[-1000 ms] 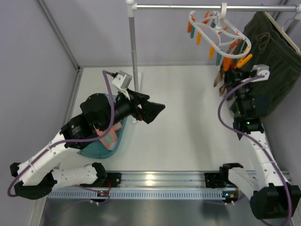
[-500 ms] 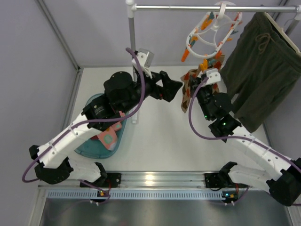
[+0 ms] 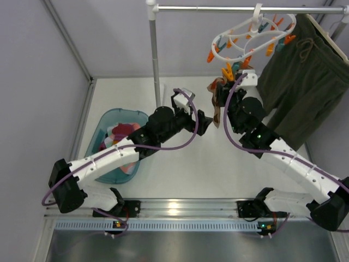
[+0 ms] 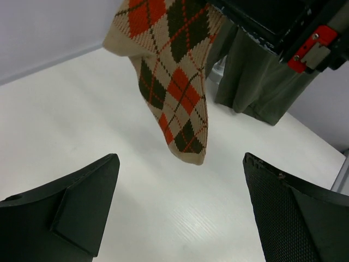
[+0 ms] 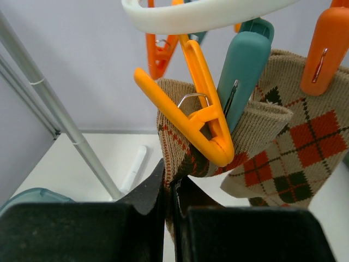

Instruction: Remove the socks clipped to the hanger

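The white ring hanger with orange and teal clips hangs from the top rail, tilted. Two orange-brown argyle socks dangle from it. In the right wrist view, one argyle sock is held by an orange clip and a teal clip; a second sock hangs to its right. My right gripper is shut on the lower edge of the first sock and also shows from above. My left gripper is open and empty, its fingers just below a sock's toe.
A teal basin at the left holds several socks. A large dark olive garment hangs at the right. The rack's upright pole stands behind the left arm, with the rail across the top.
My left arm has moved down and a little rightward to the socks. My right gripper has drawn the sock to the left, and the hanger has swung and tilted with it.
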Controlling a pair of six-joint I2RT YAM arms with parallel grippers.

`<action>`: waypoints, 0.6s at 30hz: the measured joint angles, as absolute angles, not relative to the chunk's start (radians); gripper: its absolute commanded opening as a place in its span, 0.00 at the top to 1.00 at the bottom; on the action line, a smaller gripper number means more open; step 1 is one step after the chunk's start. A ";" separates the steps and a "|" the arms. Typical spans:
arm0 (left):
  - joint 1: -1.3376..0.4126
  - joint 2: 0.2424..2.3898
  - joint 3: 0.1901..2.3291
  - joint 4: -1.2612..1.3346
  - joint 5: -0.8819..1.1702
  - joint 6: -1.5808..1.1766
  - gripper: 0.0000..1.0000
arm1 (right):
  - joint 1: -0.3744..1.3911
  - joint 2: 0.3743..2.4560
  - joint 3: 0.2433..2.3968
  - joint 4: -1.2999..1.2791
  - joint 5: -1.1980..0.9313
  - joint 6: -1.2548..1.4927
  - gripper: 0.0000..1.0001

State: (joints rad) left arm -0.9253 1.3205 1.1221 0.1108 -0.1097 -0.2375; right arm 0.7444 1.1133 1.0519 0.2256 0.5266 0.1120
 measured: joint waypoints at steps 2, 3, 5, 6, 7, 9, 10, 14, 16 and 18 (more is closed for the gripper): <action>-0.926 1.328 1.075 0.201 -0.101 -0.216 0.01 | 0.746 1.127 1.076 0.200 0.533 0.146 1.00; -0.927 1.336 1.056 0.255 -0.099 -0.205 0.01 | 0.746 1.132 1.083 0.186 0.538 0.163 1.00; -0.930 1.359 1.035 0.347 -0.096 -0.187 0.02 | 0.751 1.139 1.087 0.165 0.553 0.189 1.00; -0.931 1.373 1.030 0.382 -0.097 -0.181 0.01 | 0.752 1.141 1.088 0.158 0.558 0.203 1.00; -0.933 1.389 1.030 0.417 -0.097 -0.173 0.01 | 0.754 1.142 1.088 0.152 0.564 0.212 1.00; -0.937 1.419 1.030 0.466 -0.102 -0.160 0.01 | 0.758 1.147 1.088 0.142 0.576 0.230 1.00; -0.941 1.436 1.030 0.484 -0.111 -0.151 0.01 | 0.760 1.150 1.088 0.140 0.579 0.237 1.00; -0.960 1.521 1.060 0.529 -0.203 -0.119 0.07 | 0.780 1.159 1.089 0.138 0.583 0.259 1.00; -0.966 1.564 1.082 0.538 -0.246 -0.105 0.23 | 0.793 1.163 1.089 0.138 0.584 0.266 1.00; -0.972 1.597 1.096 0.548 -0.282 -0.092 0.37 | 0.796 1.166 1.091 0.139 0.608 0.268 1.00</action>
